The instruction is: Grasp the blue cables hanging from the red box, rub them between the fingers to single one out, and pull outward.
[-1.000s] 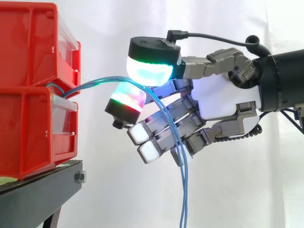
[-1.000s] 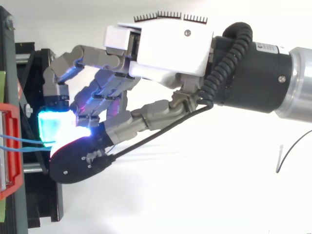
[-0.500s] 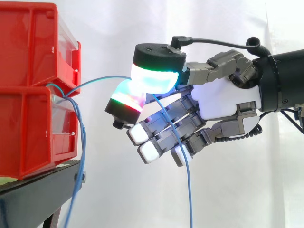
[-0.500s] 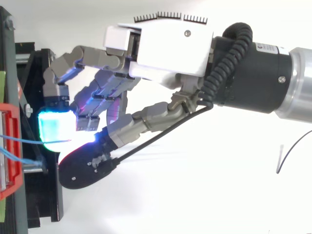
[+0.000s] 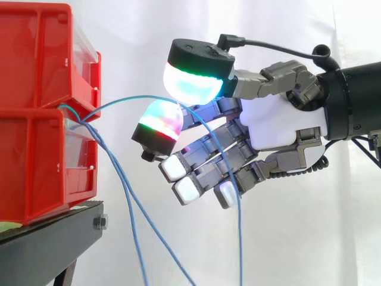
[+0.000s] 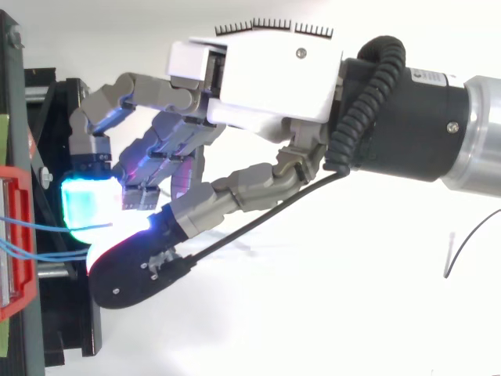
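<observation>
— Two loose cables [image 5: 128, 196] have slipped out of the hand [image 5: 280, 128] since a second ago. They now dangle from the red box [image 5: 41, 161].
— So one's left?
— Yes. Nearest us, the thumb pad [image 5: 191, 83] bears down on a finger pad [image 5: 159, 119], with the single blue cable [image 5: 240, 250] nipped between them. Its tail drops across the other fingers, which sit half curled.
— Will it hold?
— It looks thin, limp and light, and I'd guess the jacket is slick, so a soft pinch could let it slide. Best gripped right there, pad to pad, on the stretch running to the box.
— Farther back?
— Black stand [image 5: 53, 235] under the box, white curtain [image 5: 119, 36] behind.
</observation>
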Motion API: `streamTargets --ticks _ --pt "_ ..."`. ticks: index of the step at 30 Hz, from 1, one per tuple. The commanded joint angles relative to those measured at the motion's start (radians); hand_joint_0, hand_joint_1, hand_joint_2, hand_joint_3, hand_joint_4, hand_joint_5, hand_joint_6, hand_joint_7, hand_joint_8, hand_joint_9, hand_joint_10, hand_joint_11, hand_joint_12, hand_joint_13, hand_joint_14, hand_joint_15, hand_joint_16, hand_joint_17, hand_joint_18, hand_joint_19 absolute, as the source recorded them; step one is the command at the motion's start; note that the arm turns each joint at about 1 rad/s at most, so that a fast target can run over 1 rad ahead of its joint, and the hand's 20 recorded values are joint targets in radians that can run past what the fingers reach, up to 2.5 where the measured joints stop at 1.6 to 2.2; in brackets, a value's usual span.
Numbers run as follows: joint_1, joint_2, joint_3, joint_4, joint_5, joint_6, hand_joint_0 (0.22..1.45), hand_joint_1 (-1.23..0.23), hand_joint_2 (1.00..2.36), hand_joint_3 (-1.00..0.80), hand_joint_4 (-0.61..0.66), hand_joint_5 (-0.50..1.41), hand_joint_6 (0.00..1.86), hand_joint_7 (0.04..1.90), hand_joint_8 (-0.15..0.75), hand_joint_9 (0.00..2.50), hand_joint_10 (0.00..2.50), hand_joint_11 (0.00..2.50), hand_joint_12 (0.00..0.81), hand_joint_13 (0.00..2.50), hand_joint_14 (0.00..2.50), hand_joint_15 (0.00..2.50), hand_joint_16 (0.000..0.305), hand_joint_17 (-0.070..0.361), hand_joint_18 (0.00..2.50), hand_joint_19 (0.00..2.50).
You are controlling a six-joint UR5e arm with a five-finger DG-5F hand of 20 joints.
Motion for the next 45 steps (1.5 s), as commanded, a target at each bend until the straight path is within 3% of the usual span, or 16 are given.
streamTargets --ticks 1,14,31,45 --pt "0.0 0.0 -0.001 0.0 0.0 0.0 0.52 -0.74 1.0 -0.5 0.15 -0.17 0.85 1.04 0.371 0.83 0.01 0.64 0.431 0.9 0.02 0.58 0.061 0.137 1.02 0.69" --pt "0.0 0.0 -0.001 0.0 0.0 0.0 0.6 -0.73 1.01 -0.39 0.12 -0.15 0.84 1.1 0.36 0.88 0.01 0.65 0.42 0.92 0.02 0.58 0.057 0.128 1.02 0.69" --pt "0.0 0.0 0.001 0.0 0.0 0.0 0.57 -0.65 1.01 -0.3 0.15 -0.13 0.83 1.16 0.349 0.93 0.01 0.64 0.422 0.94 0.02 0.59 0.059 0.132 1.04 0.73" --pt "0.0 0.0 -0.001 0.001 0.0 0.0 0.5 -0.68 1.0 -0.44 0.17 -0.15 0.83 1.12 0.368 0.89 0.01 0.63 0.448 0.92 0.02 0.59 0.063 0.143 1.03 0.72"
